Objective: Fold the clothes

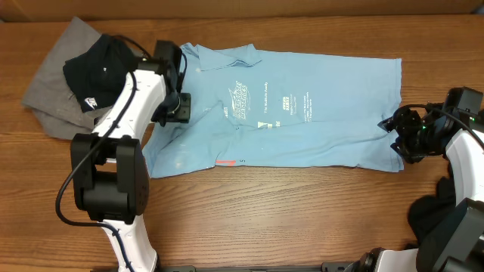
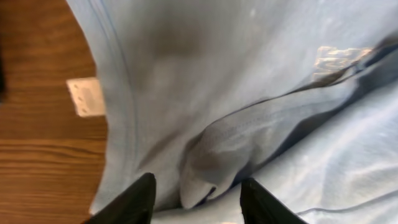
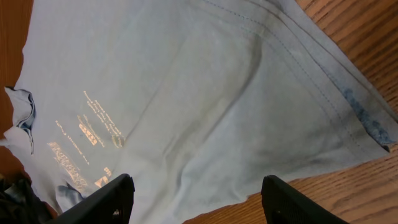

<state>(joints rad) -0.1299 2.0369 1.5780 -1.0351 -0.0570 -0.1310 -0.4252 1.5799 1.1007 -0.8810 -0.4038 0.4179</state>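
The blue shirt [image 1: 318, 113] lies flat in the middle of the bench [image 1: 302, 227], collar left — the left jaws, half-open astride a ridge of cloth near the collar, could close on one layer and drag it askew, while the right jaws, wide and empty over the right hem, may miss its edge.

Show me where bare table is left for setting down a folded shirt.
Bare table runs along the near edge, in front of the light blue shirt. A thinner strip lies beyond the shirt's far edge. Crowded far left: grey shirt, black shirt, left gripper.
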